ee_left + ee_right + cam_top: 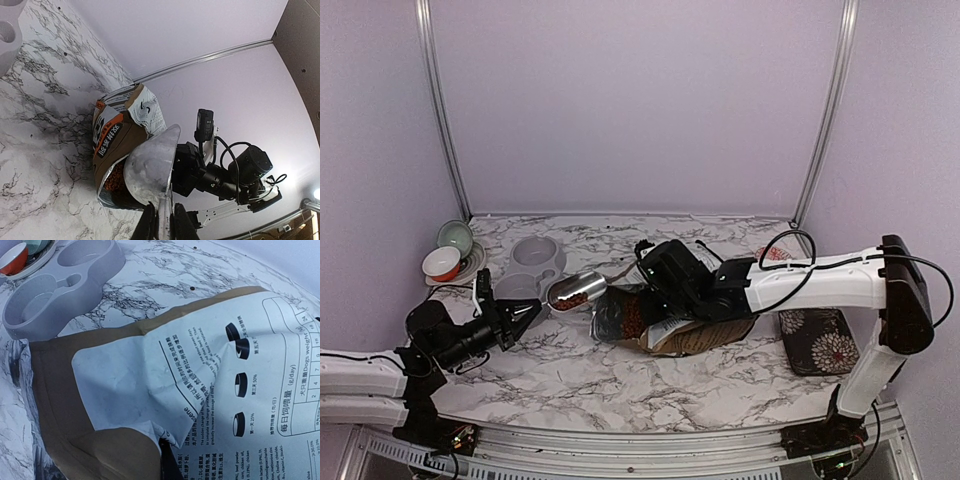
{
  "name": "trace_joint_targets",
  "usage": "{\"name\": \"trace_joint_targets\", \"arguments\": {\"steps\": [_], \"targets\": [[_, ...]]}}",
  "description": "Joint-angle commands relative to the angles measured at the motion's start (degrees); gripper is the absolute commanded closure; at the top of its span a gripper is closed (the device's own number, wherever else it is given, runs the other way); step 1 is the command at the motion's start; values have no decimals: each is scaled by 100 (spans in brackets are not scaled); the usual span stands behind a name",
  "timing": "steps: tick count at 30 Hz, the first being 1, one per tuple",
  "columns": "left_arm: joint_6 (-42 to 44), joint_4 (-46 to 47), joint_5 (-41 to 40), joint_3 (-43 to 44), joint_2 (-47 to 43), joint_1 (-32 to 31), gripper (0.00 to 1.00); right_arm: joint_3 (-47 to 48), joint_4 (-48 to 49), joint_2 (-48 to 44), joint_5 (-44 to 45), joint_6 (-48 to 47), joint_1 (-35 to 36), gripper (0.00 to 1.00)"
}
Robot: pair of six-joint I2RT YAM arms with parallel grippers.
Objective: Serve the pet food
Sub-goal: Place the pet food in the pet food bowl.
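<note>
1. Marbled tabletop [620, 385] under lilac walls: the bag [705, 335] lies on its side, mouth toward the left arm.
2. The left claw [525, 315] is clamped on the scoop [575, 290], which carries pet food [572, 298] just outside the bag's mouth.
3. The scoop's long axis runs from that claw toward the bag. The grey feeder [535, 255] sits just beside it on the far-left side, nearest the left arm.
4. The right claw [658, 312] is closed, against the bag's top.

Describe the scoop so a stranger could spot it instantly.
On the marble table, a brown printed bag lies open at centre. Just left of its mouth, the left arm's fingers hold a scoop: shiny metal, unlike the grey feeder behind it, and carrying reddish-brown kibble.
</note>
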Motion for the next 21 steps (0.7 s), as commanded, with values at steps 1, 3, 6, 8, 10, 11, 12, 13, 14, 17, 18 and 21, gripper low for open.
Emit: {"name": "trace_joint_targets", "arguments": {"steps": [1,3,6,8,10,11,12,13,14,17,18,21], "targets": [[317,-1012,-141,63,-617,223,100,-15,124,-303,522,-28,-189,100],[391,-1307,-154,120,-850,314,100,-45,147,-312,514,-18,-193,100],[482,-1653,-144,201,-1082,399,100,-91,182,-329,499,-10,-193,100],[530,-1822,-171,226,-1204,649,100,-120,194,-342,491,-2,-193,100],[590,-1948,-191,254,-1295,735,100,-134,197,-355,499,-2,-193,100],[613,-2004,-196,274,-1315,772,100,-158,197,-360,501,-4,-192,100],[647,-2040,-190,284,-1330,808,100,-169,194,-368,511,-10,-193,100],[671,-2056,-196,299,-1342,870,100,-173,189,-377,513,-10,-189,100],[687,-2067,-197,312,-1353,926,100,-181,176,-385,518,-10,-193,100],[709,-2074,-159,361,-1334,1103,100,-212,159,-417,542,-19,-194,100],[706,-2075,-132,382,-1311,1178,100,-211,149,-426,549,-26,-193,100],[645,-2086,-117,403,-1252,1397,100,-220,130,-447,569,-27,-192,100]]}}
